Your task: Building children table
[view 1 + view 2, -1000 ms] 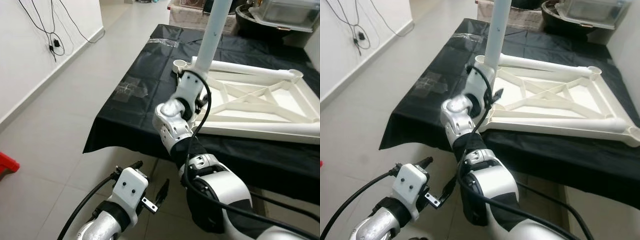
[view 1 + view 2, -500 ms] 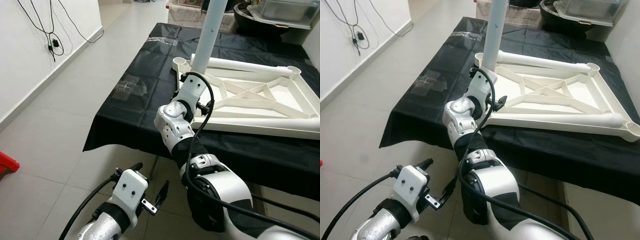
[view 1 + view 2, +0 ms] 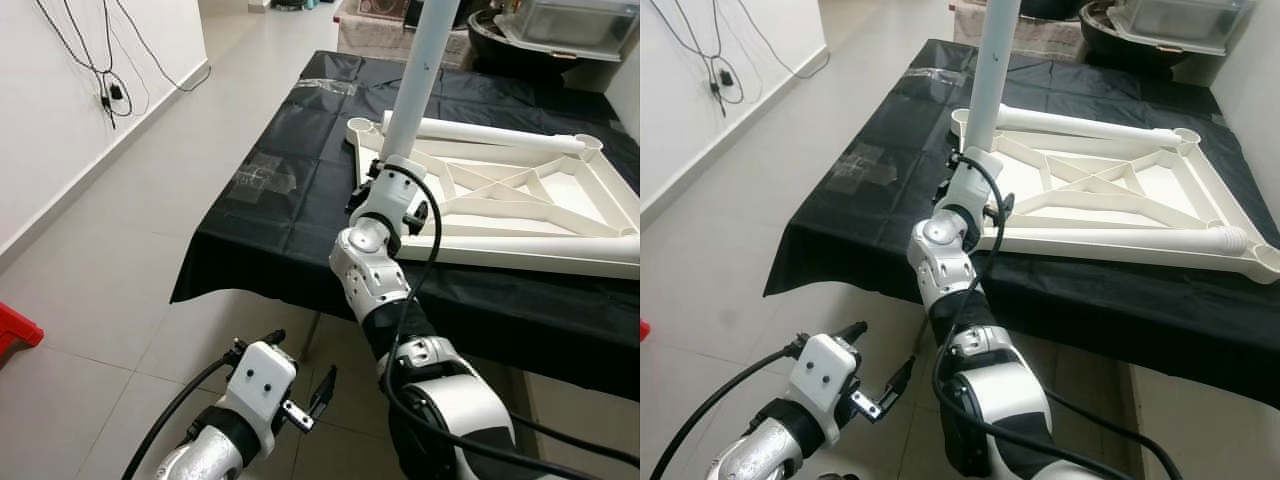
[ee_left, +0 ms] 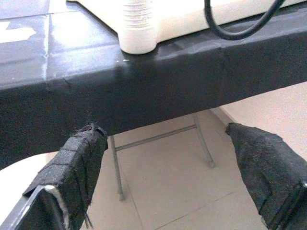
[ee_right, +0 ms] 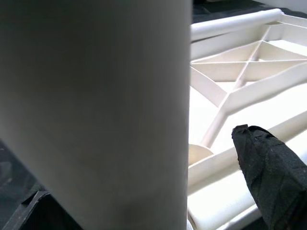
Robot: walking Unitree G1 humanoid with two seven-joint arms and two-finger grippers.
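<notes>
The white children's table frame (image 3: 500, 205) lay upside down on the black-covered worktop (image 3: 270, 190), with one white leg (image 3: 420, 75) standing upright at the frame's near-left corner. The right tool (image 3: 385, 185) was at the base of that leg, and the right wrist view showed the leg close between its black fingers (image 5: 268, 165), though whether they actually clamped it could not be told. The left tool (image 4: 168, 177) hung over the tiled floor (image 3: 110, 270) at about worktop height, in front of the edge, fingers spread wide apart and holding nothing.
</notes>
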